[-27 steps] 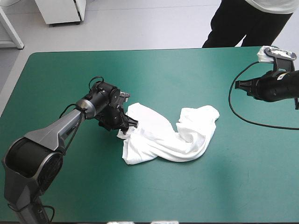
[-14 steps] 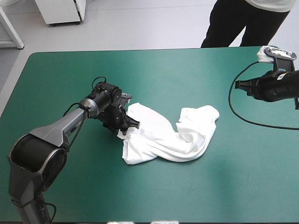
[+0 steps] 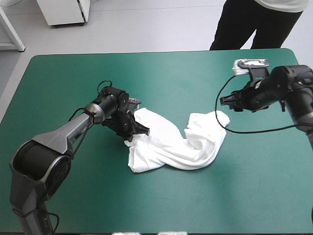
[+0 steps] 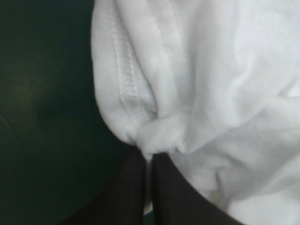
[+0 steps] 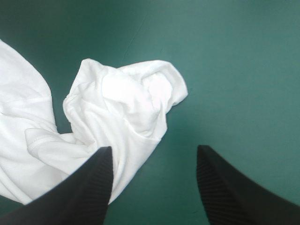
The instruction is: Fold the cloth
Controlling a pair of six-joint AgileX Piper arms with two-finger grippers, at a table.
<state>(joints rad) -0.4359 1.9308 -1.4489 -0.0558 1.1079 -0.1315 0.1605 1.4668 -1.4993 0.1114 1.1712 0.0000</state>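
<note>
The right gripper (image 5: pixel 154 152) had swung in, fingers apart, toward the T-shirt's (image 3: pixel 171 144) free end while the left gripper (image 4: pixel 149 161) stayed clamped on its hem, likely readying a two-handed spread.

The broad rectangular counter (image 3: pixel 195 205) under its teal-green cover carries a crumpled white short-sleeved T-shirt (image 3: pixel 171 144), one end caught between the left pincer's (image 4: pixel 149 161) tips, the other heaped just ahead of the right pincer (image 5: pixel 154 154).

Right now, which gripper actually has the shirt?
The left gripper: it is shut on a fold at the left edge of the T-shirt. The right gripper is open, with the shirt's other end ahead of it.
</note>
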